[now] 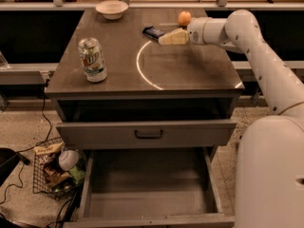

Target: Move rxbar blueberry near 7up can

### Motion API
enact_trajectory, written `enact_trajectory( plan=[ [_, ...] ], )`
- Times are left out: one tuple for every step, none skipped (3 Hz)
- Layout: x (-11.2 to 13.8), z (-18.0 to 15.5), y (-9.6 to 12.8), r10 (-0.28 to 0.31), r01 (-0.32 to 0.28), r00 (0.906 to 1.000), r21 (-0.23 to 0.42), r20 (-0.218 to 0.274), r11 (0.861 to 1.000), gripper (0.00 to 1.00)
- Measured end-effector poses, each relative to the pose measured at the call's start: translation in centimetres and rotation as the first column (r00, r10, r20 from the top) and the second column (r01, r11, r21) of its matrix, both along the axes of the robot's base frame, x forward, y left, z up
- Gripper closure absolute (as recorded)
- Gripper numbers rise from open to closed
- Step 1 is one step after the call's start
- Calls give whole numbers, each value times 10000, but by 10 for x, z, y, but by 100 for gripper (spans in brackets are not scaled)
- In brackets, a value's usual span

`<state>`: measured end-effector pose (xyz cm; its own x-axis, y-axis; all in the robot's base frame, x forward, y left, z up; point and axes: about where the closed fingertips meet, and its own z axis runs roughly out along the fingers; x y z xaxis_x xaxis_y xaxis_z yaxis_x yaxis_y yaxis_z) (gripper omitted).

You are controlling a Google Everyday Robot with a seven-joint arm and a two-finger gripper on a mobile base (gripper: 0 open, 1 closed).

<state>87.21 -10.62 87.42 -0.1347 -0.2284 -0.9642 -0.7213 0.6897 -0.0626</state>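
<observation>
Though its print is unreadable, the flat, dark, glossy rxbar blueberry lies rear-centre on the grey tabletop. Cream gripper tip at its right end; grip state cannot be told. Cylindrical 7up can, logo legible, stands front-left, well apart.

Gripper, near the back edge of the worktop, right of centre, hides the right end of the bar; contact cannot be told. Bar's print too small to read. Drawer cut by the bottom edge, robot base by the right.
</observation>
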Motion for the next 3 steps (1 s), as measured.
enact_trajectory(
  plan=[
    [5,-15,19,267,-259,9992,296,-283,9992,0],
    [9,-23,35,514,-478,9974,691,-513,9965,0],
    [13,-27,46,678,-612,9954,947,-677,9936,0]
  ],
)
